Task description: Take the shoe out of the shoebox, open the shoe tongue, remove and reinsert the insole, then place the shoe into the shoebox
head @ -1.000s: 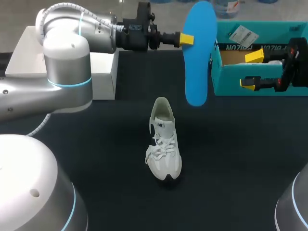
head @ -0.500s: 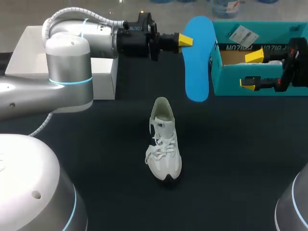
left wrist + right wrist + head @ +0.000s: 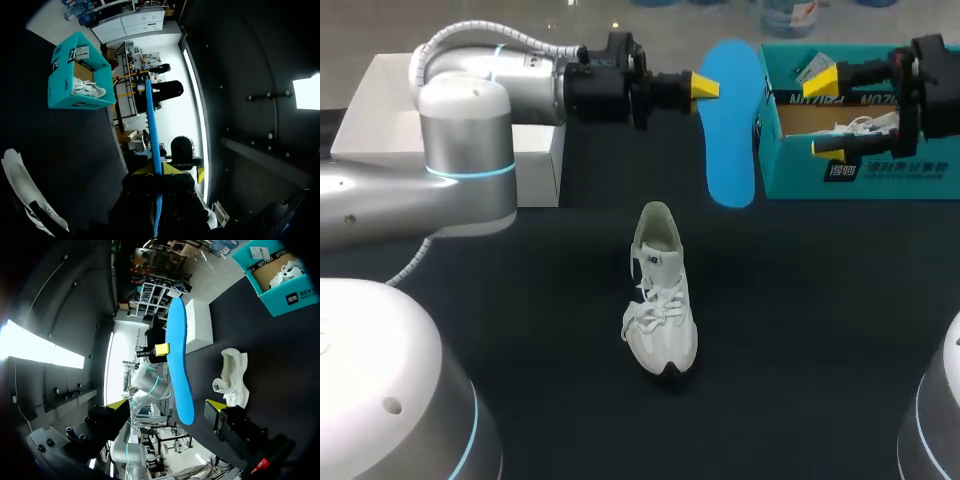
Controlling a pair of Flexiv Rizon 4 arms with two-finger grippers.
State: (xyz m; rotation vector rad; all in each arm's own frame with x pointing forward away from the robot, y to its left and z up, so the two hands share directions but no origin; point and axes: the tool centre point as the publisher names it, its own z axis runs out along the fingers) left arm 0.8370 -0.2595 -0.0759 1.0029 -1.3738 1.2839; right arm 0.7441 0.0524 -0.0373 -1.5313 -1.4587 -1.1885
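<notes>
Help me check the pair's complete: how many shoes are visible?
2. One shoe stands on the table; a second shoe lies inside the teal shoebox, partly hidden.

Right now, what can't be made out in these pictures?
Head view: shoebox contents, partly hidden behind the right end effector.
Head view: left end effector's far finger, behind the insole.
Left wrist view: shoe, cut off by the black rim.
All views: inside the shoe, too small.
</notes>
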